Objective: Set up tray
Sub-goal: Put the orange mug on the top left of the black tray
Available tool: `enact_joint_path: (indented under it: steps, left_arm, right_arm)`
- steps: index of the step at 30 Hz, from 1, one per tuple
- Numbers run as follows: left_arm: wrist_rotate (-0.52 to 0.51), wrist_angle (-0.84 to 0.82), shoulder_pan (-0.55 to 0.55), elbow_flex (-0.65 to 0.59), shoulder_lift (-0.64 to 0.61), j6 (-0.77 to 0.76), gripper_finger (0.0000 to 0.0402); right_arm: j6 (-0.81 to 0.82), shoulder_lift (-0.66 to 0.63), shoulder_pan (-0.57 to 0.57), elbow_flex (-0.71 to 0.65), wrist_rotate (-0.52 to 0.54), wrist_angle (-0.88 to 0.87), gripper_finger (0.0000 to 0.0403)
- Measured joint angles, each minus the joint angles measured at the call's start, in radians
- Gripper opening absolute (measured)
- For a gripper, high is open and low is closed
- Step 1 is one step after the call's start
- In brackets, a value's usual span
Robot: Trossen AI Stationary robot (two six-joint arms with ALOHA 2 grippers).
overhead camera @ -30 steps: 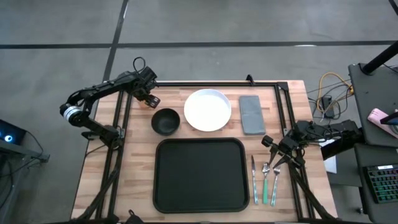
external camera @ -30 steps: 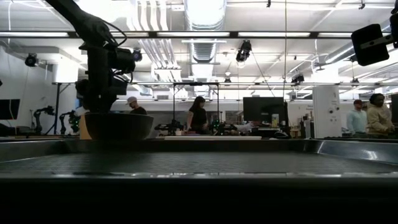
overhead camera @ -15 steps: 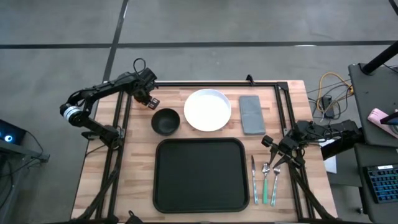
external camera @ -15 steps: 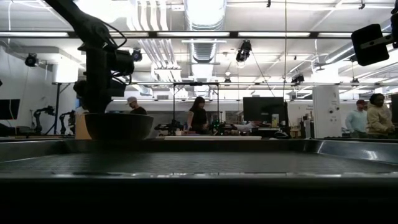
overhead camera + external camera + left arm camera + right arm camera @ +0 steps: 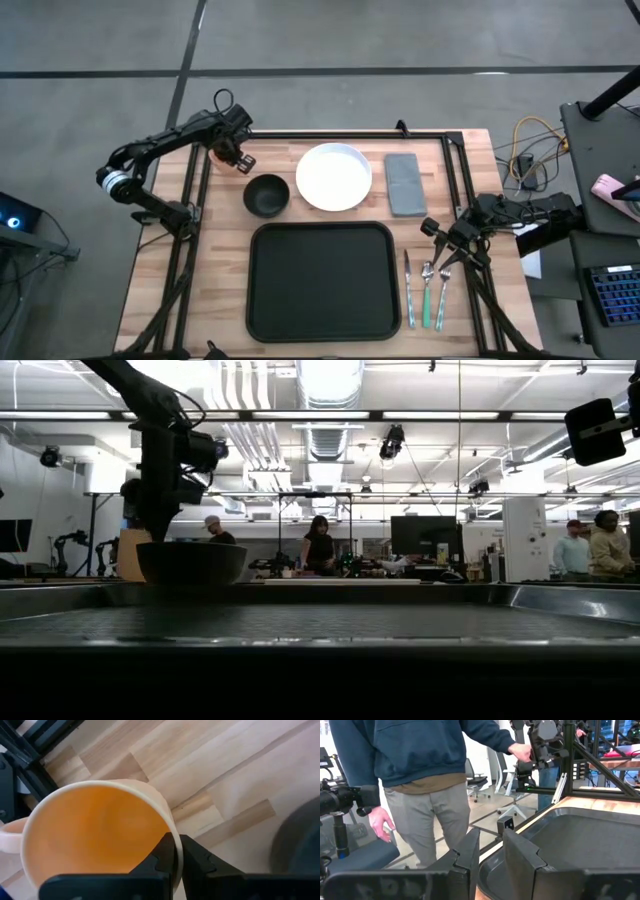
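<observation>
A cream mug with an orange inside (image 5: 95, 835) stands at the table's far left, beside a black bowl (image 5: 266, 195); in the low view the mug (image 5: 128, 555) shows behind that bowl. My left gripper (image 5: 236, 160) points down and is shut on the mug. The black tray (image 5: 322, 281) lies near the front edge. Behind it are a white plate (image 5: 334, 177) and a grey napkin (image 5: 404, 184). My right gripper (image 5: 438, 242) waits level at the right edge, a narrow gap between its fingers (image 5: 491, 855), nothing in it. My left gripper pinches the mug's wall at the rim (image 5: 175, 845), on the side away from the handle (image 5: 7, 840). One finger (image 5: 157, 862) is inside the mug, the other (image 5: 197, 862) outside. The fingers come from above, pointing down. The mug stays upright; whether its base is on the table I cannot tell.
A knife, a fork and a spoon (image 5: 425, 290) lie right of the tray. Black frame rails (image 5: 190, 200) run along the table's left, far and right sides. A person (image 5: 420, 780) stands in the room beyond the table.
My left gripper has shut on the mug's wall, its fingers wide apart a second ago and together now. It stayed at the same spot beside the bowl.
</observation>
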Motion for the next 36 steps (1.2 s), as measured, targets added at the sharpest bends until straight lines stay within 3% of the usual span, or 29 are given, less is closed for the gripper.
enact_joint_path:
  steps: [7,19,26,36]
  left_arm:
    - [0.0,-0.084,-0.087,0.138,-0.003,-0.001,0.0001]
    - [0.0,-0.23,-0.414,0.417,-0.004,-0.18,0.0]
    - [0.0,-0.244,-0.636,0.438,-0.004,-0.335,0.0]
    - [-0.047,-0.244,-0.952,0.431,-0.002,-0.682,0.0]
  right_arm:
    - [0.0,0.0,0.0,0.0,0.0,0.0,0.0069]
    - [0.0,0.0,0.0,0.0,0.0,0.0,0.0082]
    - [0.0,0.0,0.0,0.0,0.0,0.0,0.0075]
    - [0.0,0.0,0.0,0.0,0.0,0.0,0.0073]
